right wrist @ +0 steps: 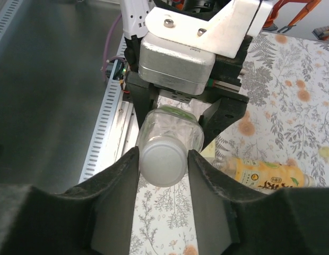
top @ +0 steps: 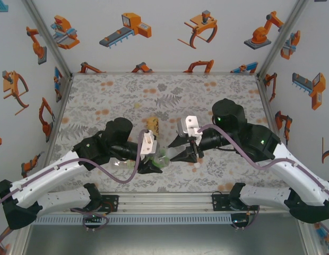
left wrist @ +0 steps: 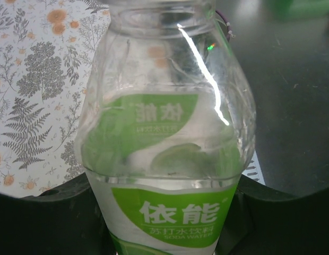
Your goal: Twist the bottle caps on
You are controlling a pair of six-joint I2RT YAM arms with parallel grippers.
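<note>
- Bottle with a green label (left wrist: pixel 165 159), clear plastic, sits clamped by its lower body in the left gripper (top: pixel 153 162), the jaws closed on it from both sides.
- In the top view, this green-label bottle lies roughly level above the near middle of the table (top: pixel 207 95), its neck pointing toward the right arm.
- The white cap (right wrist: pixel 163 162) sits on the mouth end of that bottle.
- The right gripper (top: pixel 190 155) meets the bottle head-on; its jaws stand narrow, and its dark fingers (right wrist: pixel 122 180) press against the cap on either side.
- Whether the cap is threaded on fully or only seated on the neck cannot be told.
- A yellow-orange bottle (right wrist: pixel 265 174) lies on its side on the floral table surface, just beyond the two grippers and apart from them.
</note>
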